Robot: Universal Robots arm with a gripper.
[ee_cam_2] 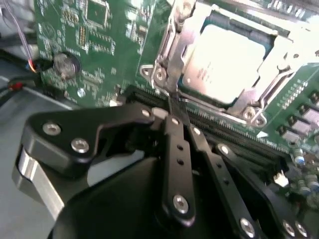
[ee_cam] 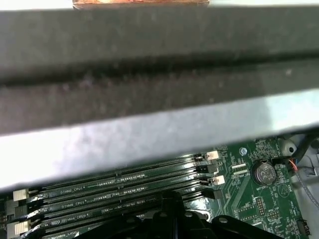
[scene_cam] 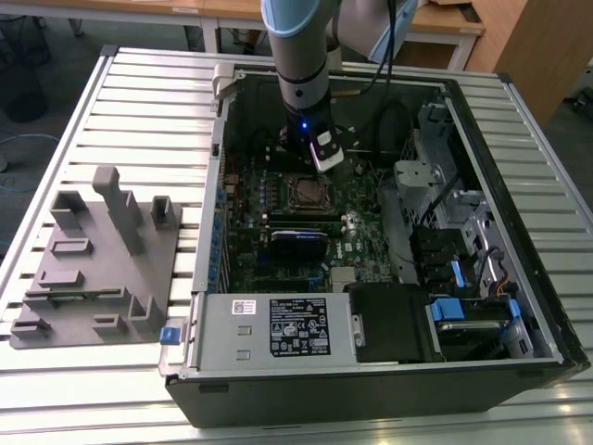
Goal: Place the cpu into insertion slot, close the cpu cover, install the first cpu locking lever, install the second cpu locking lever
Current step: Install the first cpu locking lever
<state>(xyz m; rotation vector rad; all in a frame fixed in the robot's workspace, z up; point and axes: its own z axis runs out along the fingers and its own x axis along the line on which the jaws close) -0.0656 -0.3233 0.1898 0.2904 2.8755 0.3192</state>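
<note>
Slatted metal tabletop (scene_cam: 130, 111) carries an open computer case (scene_cam: 371, 371), a grey fixture block (scene_cam: 102, 250) beside it. In the second wrist view the gripper (ee_cam_2: 175, 107) has its fingers pressed together, tips at a thin locking lever (ee_cam_2: 172, 74) beside the insertion slot (ee_cam_2: 164, 74). Just beyond, the cpu (ee_cam_2: 227, 62) lies seated under the cpu cover (ee_cam_2: 279, 50). The lever looks a stiff, springy wire, best pushed near its free end; the chip itself is light and fragile.
</note>
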